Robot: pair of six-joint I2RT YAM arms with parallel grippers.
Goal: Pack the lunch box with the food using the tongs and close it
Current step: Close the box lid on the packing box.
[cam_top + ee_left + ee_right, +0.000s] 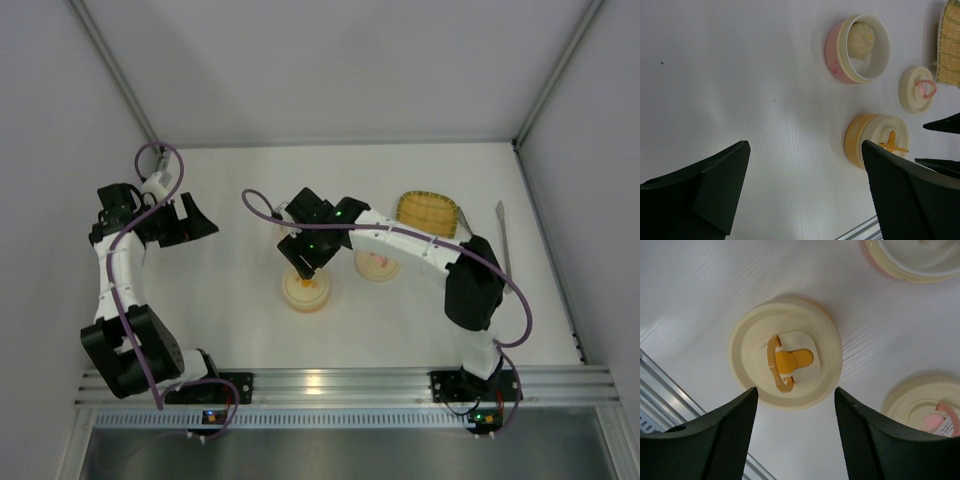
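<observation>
One orange-handled lid [790, 322] beneath right pincer [795, 391].

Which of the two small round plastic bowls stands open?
The pink-walled round bowl holding the pale cream bun; a pink-handled cream lid lies apart, while the orange bowl is lidded.

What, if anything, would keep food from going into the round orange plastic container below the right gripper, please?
Its flat cream round lid with an orange loop handle sits on the orange container, covering the opening. The right gripper hovers over it with jaws open. Nothing else visible stands in the way.
</observation>
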